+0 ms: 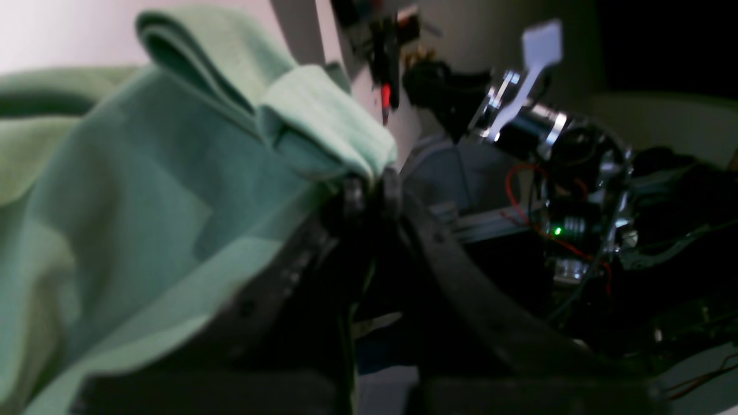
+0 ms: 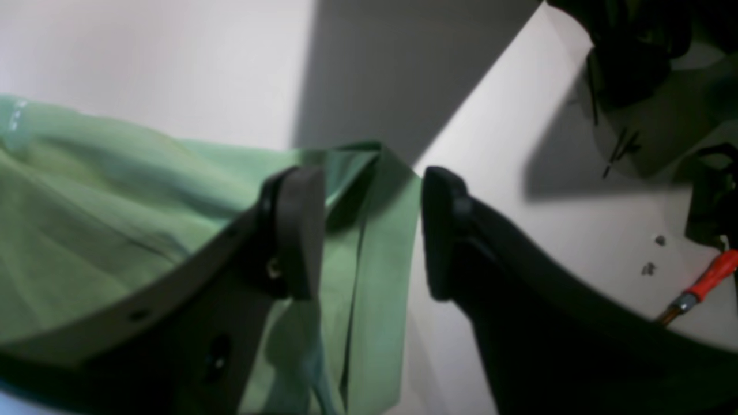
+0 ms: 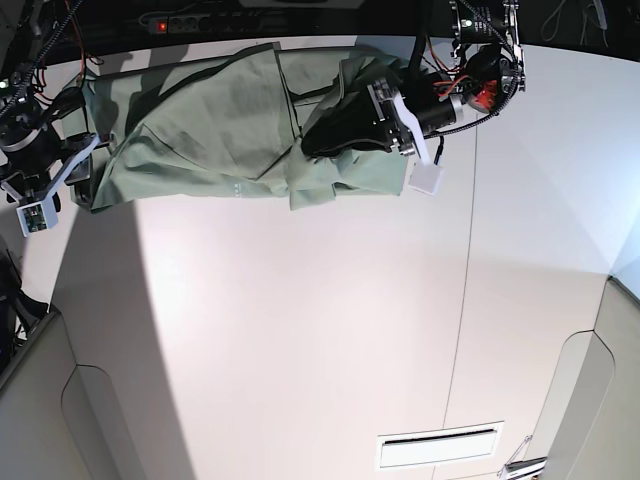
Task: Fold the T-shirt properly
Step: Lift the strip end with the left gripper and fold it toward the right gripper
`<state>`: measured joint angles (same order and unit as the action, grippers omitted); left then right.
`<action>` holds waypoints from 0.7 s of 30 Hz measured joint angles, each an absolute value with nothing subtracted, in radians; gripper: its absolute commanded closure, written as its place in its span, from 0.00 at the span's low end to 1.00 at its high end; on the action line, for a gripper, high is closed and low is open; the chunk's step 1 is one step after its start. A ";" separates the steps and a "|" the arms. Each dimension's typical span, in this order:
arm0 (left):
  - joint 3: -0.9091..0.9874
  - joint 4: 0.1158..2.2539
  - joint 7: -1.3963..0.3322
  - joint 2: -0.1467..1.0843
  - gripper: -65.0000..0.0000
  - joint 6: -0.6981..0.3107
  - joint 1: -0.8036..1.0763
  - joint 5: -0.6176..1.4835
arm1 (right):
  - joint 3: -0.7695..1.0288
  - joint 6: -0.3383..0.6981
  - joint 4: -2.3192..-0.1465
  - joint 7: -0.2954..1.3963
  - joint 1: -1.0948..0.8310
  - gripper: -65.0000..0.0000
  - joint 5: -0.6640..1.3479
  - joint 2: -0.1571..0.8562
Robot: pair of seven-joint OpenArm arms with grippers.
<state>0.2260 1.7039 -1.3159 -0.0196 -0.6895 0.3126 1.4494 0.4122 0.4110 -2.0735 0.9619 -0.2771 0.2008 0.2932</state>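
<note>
Nearest the lens, the left claw (image 1: 369, 187) pinches a bunched fold of the T-shirt (image 3: 200, 130), mid-fold at the white surface's (image 3: 300, 330) far edge, while the right claw (image 2: 369, 230) gapes over the hem, keeping still.

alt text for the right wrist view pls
Open right gripper hovers over the corner of a pale green T-shirt lying on a white table, one black finger over the cloth, the other over bare table.

Left gripper (image 1: 369, 187) fingers pinched together; right gripper (image 2: 369, 230) fingers spread apart
</note>
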 measured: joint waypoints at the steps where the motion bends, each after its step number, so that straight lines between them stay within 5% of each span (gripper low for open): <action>1: 0.225 1.704 -1.316 -0.020 1.00 -0.690 0.313 1.449 | 0.412 0.411 -2.074 0.962 -0.277 0.59 0.201 0.293; 4: 0.223 1.704 -1.316 -0.020 0.66 -0.690 0.313 1.451 | 0.412 0.411 -2.074 0.962 -0.277 0.59 0.201 0.293; 6: 0.223 1.704 -1.316 -0.020 0.54 -0.690 0.313 1.451 | 0.412 0.411 -2.074 0.962 -0.277 0.59 0.201 0.293; 16: 0.223 1.842 -1.406 0.003 0.55 -0.690 0.319 1.454 | 0.412 0.411 -2.074 0.962 -0.277 0.59 0.201 0.293; 21: 0.223 1.966 -1.407 0.089 0.63 -0.690 0.385 1.409 | 0.412 0.411 -2.074 0.962 -0.277 0.59 0.201 0.293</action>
